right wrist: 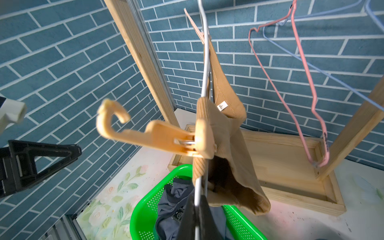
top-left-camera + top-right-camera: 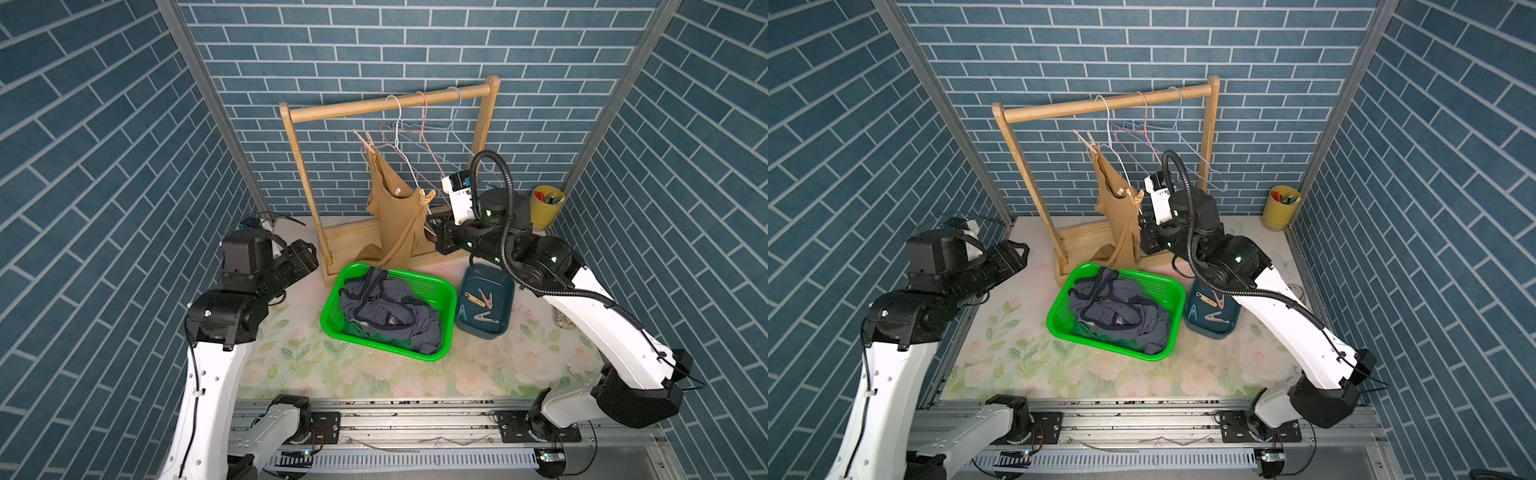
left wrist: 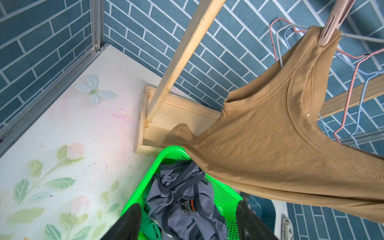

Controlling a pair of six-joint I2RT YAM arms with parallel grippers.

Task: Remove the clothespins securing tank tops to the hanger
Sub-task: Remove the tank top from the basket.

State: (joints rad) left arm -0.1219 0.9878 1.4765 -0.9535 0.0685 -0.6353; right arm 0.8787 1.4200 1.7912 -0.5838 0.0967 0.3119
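Two tank tops (image 2: 386, 309) lie in the basket (image 2: 384, 350); two clothespins (image 1: 155, 136) hold the tan top (image 2: 395, 216); right hand (image 1: 195, 209) pinches hanger (image 1: 204, 62), left hand (image 2: 309, 253) spread.

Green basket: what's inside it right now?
The grey-blue tank top with navy trim lies crumpled on top and fills most of the green basket. A patch of green fabric shows beneath it. Anything else underneath is covered.

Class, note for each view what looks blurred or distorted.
In both top views the picture is sharp, but the brick lines bow toward the edges; in the left wrist view, the left gripper's fingers are dark blurs while the tan top is crisp; in the right wrist view, the yellow clothespin is soft.
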